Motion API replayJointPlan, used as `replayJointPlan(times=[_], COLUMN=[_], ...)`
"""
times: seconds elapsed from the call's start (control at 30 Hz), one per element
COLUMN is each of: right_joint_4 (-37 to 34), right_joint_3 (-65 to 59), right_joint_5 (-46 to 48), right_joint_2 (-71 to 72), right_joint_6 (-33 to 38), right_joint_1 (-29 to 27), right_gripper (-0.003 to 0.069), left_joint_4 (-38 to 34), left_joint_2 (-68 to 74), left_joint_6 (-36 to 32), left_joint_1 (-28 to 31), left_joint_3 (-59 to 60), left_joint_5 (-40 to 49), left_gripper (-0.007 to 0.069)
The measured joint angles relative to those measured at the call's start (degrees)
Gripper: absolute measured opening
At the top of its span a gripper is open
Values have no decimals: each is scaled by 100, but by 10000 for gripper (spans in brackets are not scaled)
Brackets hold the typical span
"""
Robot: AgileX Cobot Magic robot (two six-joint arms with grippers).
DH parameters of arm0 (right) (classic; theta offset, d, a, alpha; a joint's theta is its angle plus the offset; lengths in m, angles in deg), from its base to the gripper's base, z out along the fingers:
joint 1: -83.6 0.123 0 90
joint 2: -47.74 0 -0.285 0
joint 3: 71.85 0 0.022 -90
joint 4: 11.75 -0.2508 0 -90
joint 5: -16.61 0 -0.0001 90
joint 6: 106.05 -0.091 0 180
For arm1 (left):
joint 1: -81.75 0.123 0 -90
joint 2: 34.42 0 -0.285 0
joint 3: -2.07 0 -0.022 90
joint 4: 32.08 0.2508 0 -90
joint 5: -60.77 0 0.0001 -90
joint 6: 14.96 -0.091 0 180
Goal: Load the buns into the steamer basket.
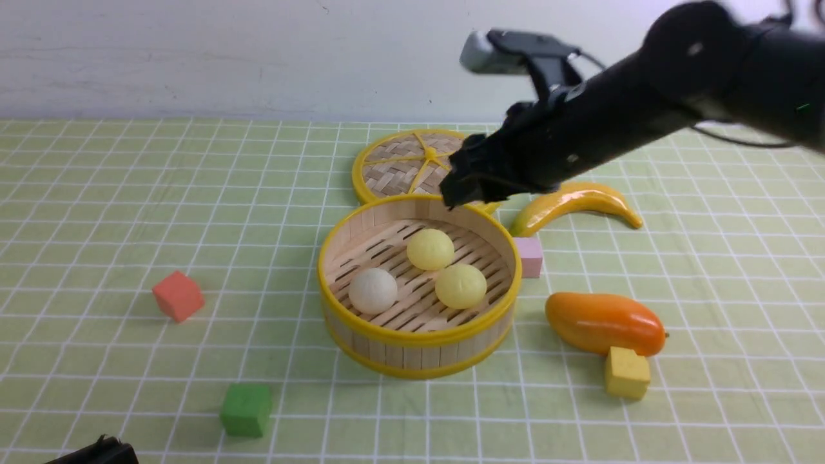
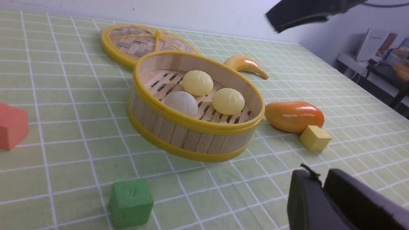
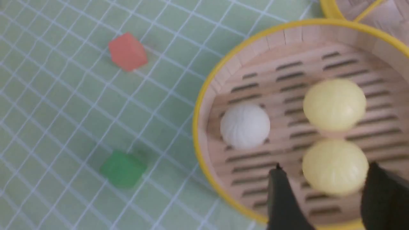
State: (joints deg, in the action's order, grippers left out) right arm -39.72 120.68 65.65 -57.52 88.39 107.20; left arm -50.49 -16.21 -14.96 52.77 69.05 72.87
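Black left gripper (image 2: 320,179) was positioned at the near left edge of the work surface, with its fingertips close together; whether a gap separated them could not be told, and no held item was visible. Clock positions below were referenced to the centre of the steamer basket, with 12 o'clock at the far side in the front view. The red block (image 1: 178,296) was located at 9 o'clock, well apart from the basket. The green block (image 1: 246,410) was located between 7 and 8 o'clock. The steamer basket (image 1: 420,356) stood upright on the grid-patterned tabletop (image 1: 97,225). Inside it, the off-white pleated bun (image 1: 372,291) rested toward 8 o'clock, the first pale yellow bun (image 1: 430,249) toward 12 o'clock, and the second pale yellow bun (image 1: 461,287) toward 4 o'clock. The woven lid (image 1: 393,174) lay at 12 o'clock, outside the basket. The right gripper (image 3: 324,169) was suspended above the basket, its fingers spread apart, with nothing gripped. The pink block (image 1: 530,258) was just beside the basket, between 2 and 3 o'clock. The banana (image 1: 573,196) lay toward 2 o'clock. The mango (image 1: 602,321) and yellow block (image 1: 627,374) occupied the 4 o'clock side.
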Motion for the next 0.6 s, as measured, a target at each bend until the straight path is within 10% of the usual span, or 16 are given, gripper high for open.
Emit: replayJointPlan(times=[0.27, 0.6], right_joint_4=[1524, 2021], right_joint_3=[-1099, -2891], right_joint_5=[1144, 1173], right_joint_2=[2238, 4454], right_joint_6=[-1816, -2367], right_joint_1=[375, 434], right_gripper=[-2, -20], left_joint_4=[0, 0], left_joint_2=[0, 0], left_joint_6=[0, 0], left_joint_1=[0, 0], left_joint_3=[0, 0], left_joint_5=[0, 0], left_gripper=[85, 92])
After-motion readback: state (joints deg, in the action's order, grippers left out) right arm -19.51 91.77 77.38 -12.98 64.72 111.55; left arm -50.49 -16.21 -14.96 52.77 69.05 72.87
